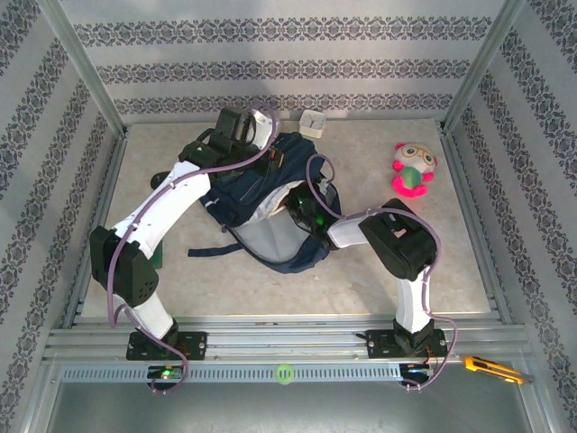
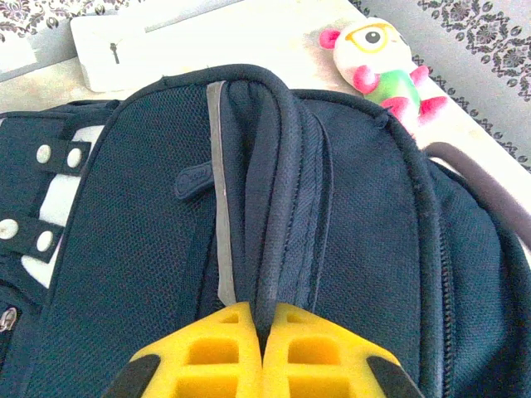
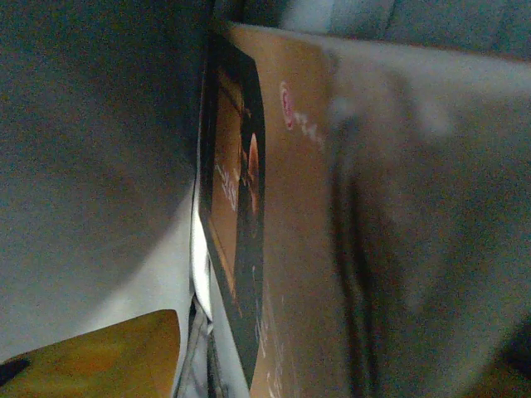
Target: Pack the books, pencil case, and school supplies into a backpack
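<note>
1. One backpack (image 1: 257, 194), navy, is lying at the middle of the table (image 1: 379, 280), its open mouth facing right and near.
2. Two arms are working on it, one from each side.
3. The left gripper (image 2: 264, 319) is pinching a padded ridge at the far-left end of the backpack; its two yellow fingers (image 2: 207, 348) are pressing together with the fabric squeezed between them.
4. Four pale studs (image 2: 43, 154) are showing on the bag's dark tabs in the left wrist view (two per tab).
5. The right gripper (image 1: 306, 215) is reaching inside the bag's mouth. One yellow finger (image 3: 99, 356) is showing at lower left in its own view; whether the jaws are wide or narrow, I cannot tell.
6. One book (image 3: 249, 224), brown with a dark-framed picture on its cover, is standing on edge inside the bag, just beside that finger.
7. One clock, pale and boxy, is sitting on the table just beyond the bag's far end.
8. One plush toy (image 1: 413, 169), pink and green, is lying far right, well apart from the bag.
9. One yellow cutter (image 1: 491, 368) is resting on the near rail at right.
</note>
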